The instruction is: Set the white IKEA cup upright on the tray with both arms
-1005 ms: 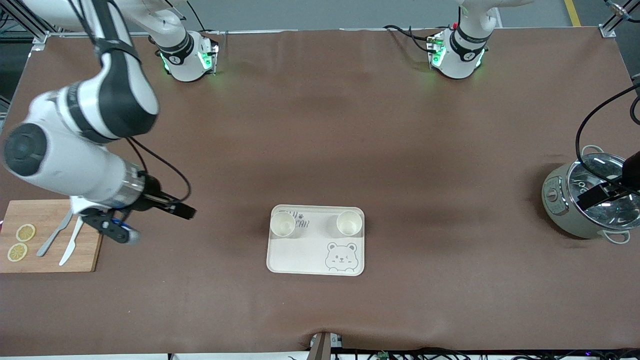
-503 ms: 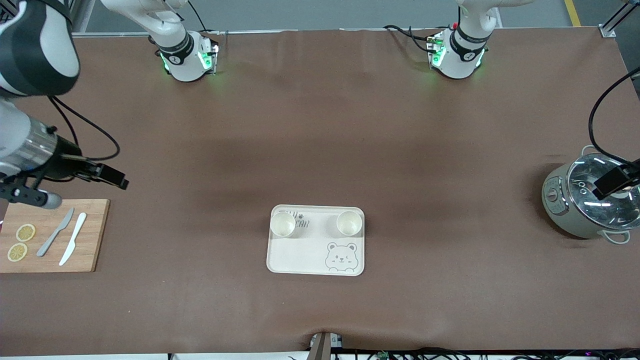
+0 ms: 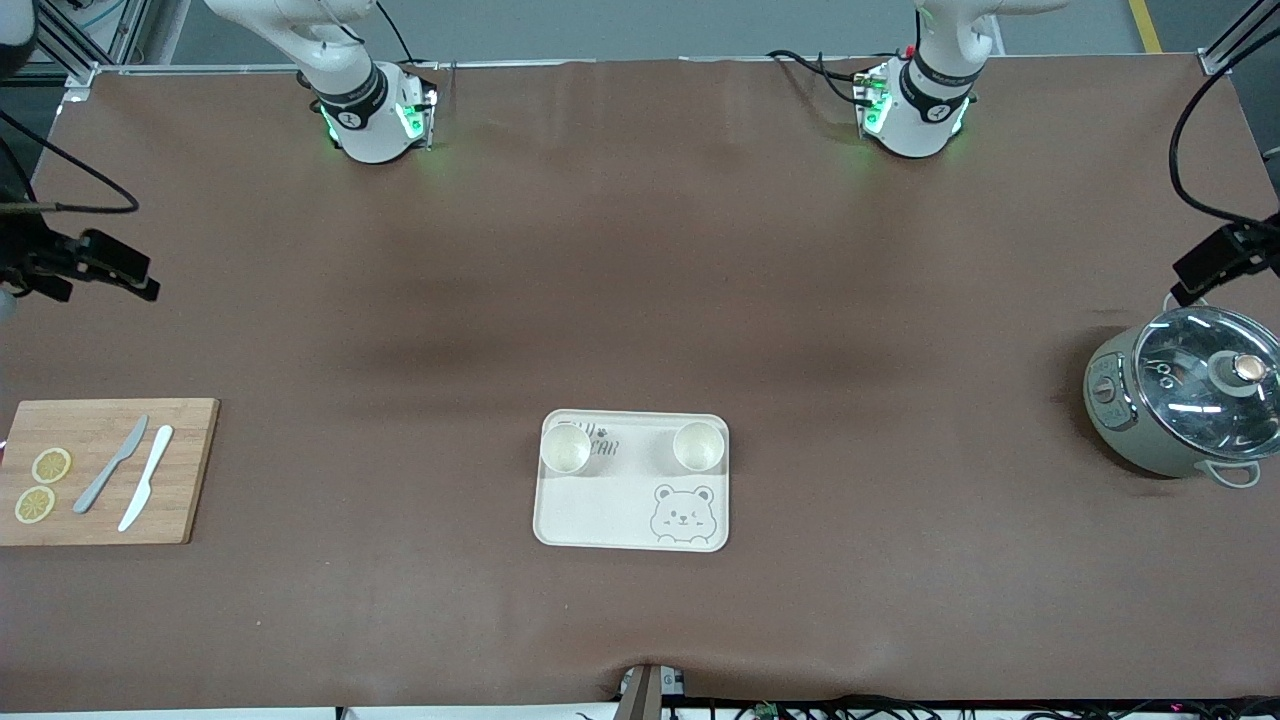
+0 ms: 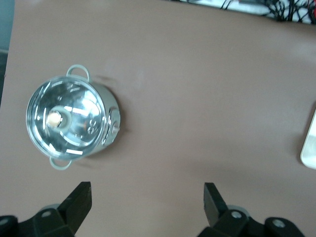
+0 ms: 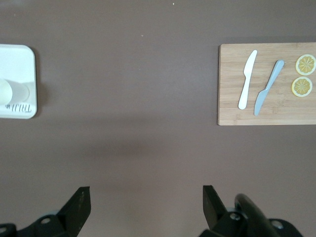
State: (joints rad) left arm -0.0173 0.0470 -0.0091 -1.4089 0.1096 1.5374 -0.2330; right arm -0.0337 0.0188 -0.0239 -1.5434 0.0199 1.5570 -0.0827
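The cream bear tray [image 3: 610, 515] lies on the brown table near the front camera. Two white cups stand upright on it, one [image 3: 565, 448] toward the right arm's end and one [image 3: 698, 446] toward the left arm's end. My right gripper [image 5: 146, 197] is open and empty, high over bare table between the tray [image 5: 17, 59] and the cutting board. My left gripper [image 4: 146, 195] is open and empty, high over bare table beside the pot. In the front view each arm's black gripper shows at the picture's edges.
A wooden cutting board [image 3: 100, 515] with a grey knife [image 3: 110, 465], a white knife [image 3: 146, 478] and two lemon slices lies at the right arm's end. A grey-green pot with a glass lid [image 3: 1190, 395] stands at the left arm's end.
Both arms have risen and pulled away toward their own ends of the table. The right gripper left the cutting board area and the left gripper left the pot. Cups and tray stayed put.
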